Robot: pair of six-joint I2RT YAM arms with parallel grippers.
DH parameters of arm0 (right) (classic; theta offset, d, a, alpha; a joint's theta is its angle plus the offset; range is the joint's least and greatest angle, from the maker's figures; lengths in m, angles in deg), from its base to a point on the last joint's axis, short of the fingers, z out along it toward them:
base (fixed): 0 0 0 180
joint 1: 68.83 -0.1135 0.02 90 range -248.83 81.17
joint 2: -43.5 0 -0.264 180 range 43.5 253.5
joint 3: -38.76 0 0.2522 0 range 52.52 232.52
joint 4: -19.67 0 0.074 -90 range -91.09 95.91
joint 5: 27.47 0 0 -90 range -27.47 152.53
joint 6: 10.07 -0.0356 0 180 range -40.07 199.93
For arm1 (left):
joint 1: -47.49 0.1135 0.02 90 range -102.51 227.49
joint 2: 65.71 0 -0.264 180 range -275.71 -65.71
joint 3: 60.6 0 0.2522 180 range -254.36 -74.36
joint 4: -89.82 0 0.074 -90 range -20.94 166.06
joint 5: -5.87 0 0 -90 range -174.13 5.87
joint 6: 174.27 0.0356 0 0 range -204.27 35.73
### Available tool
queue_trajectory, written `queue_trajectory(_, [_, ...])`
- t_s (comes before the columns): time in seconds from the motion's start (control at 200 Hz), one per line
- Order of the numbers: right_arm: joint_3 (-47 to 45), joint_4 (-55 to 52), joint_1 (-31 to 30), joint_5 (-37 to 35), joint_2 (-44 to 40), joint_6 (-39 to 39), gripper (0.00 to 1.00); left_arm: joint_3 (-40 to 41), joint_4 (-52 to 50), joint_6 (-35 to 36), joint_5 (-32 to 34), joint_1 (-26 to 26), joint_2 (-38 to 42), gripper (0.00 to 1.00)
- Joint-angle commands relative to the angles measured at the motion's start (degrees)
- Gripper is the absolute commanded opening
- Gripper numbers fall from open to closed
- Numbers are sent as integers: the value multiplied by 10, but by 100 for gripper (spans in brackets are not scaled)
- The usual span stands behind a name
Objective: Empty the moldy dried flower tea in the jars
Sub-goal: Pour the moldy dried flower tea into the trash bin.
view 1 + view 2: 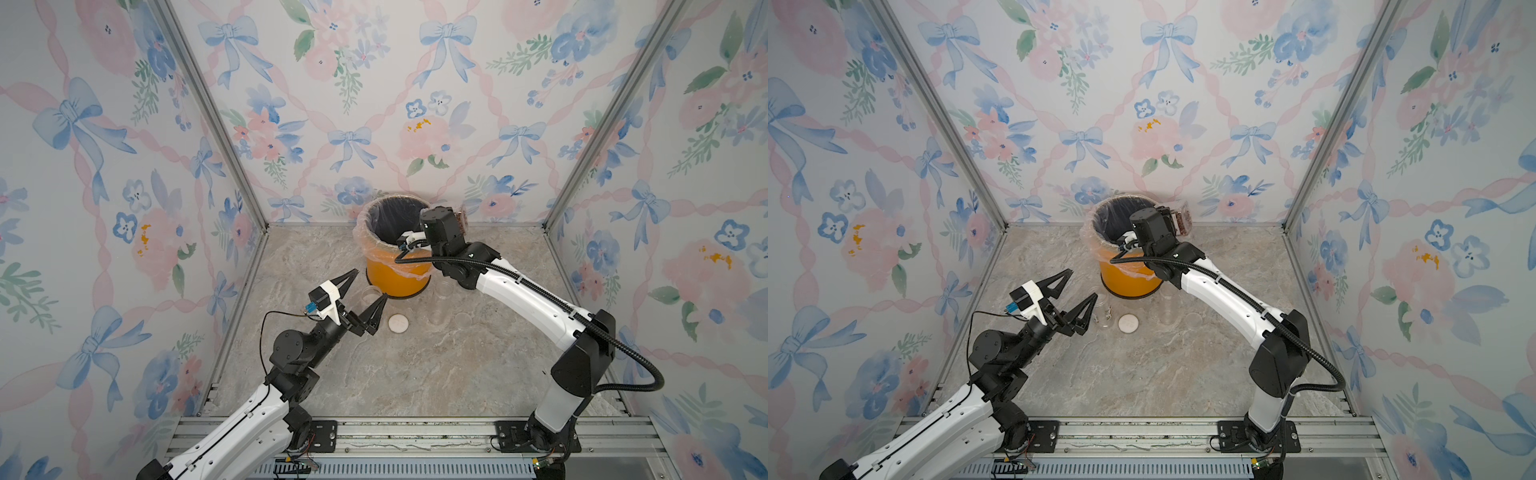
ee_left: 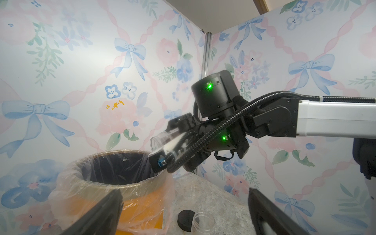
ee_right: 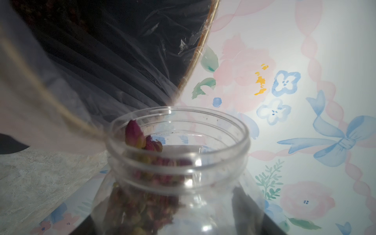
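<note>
1. Where the table (image 1: 374,374) meets the back wall, the plastic-lined orange bin (image 1: 395,282) stands.
2. The left gripper (image 1: 371,283) hovers in front of the bin, jaws spread wide, holding nothing.
3. The right gripper (image 3: 168,207) clasps a lidless clear jar (image 3: 223,162), tilted, its mouth just beside the bin's rim.
4. A white lid (image 1: 398,323) lies on the table.
5. The moldy dried flower tea (image 3: 142,140) sits inside the held jar, some buds at its neck.
</note>
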Motion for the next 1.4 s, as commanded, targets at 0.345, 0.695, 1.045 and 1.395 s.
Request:
queue_trajectory(0.345, [1, -25, -23, 19, 39, 50, 28, 16, 5, 1, 19, 7, 24, 98])
queue_trajectory(0.695, [-29, 46, -24, 9, 56, 94, 26, 35, 5, -8, 38, 9, 57, 98])
queue_trajectory(1.045, [-33, 59, -35, 6, 63, 115, 25, 44, 6, -11, 44, 13, 79, 98])
queue_trajectory(1.395, [-67, 72, -42, 7, 59, 124, 25, 49, 6, -16, 56, 17, 87, 98])
